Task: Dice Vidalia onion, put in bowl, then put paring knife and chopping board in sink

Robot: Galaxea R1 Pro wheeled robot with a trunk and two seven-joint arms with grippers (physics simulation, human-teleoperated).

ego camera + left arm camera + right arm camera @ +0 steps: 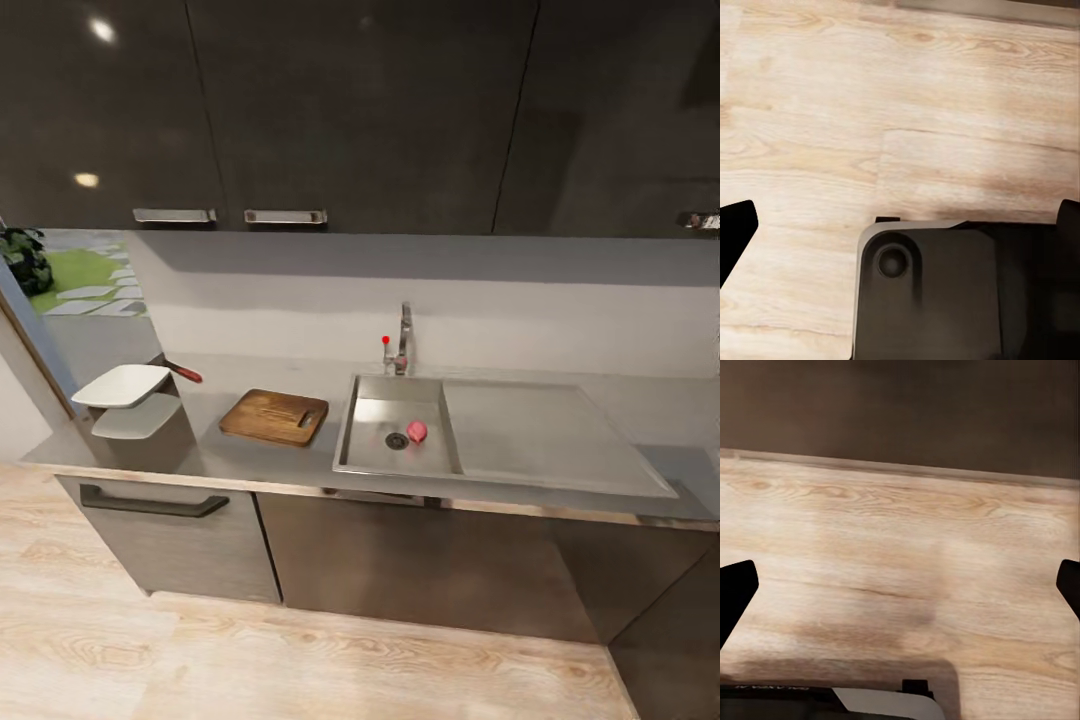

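In the head view, a pinkish-red onion (417, 431) lies in the steel sink (365, 455), right beside the round drain (397, 440). Left of the sink, the dark-brown chopping board (274, 416) lies flat on the grey countertop (250, 460). The white squarish bowl (122, 385) sits at the counter's far left end. Just behind it is the paring knife (186, 373), with its red handle showing. In the left wrist view, my left gripper (900, 225) hangs open over the wooden floor. In the right wrist view, my right gripper (902, 589) is open too, low above the floor.
The faucet (405, 340) and a small red knob (385, 340) stand behind the basin, and the drainboard (545, 430) stretches to the right. Dark upper cabinets (350, 110) hang overhead. Pale wood floor (300, 660) lies before the lower cabinets. My dark base (945, 292) is below the left gripper.
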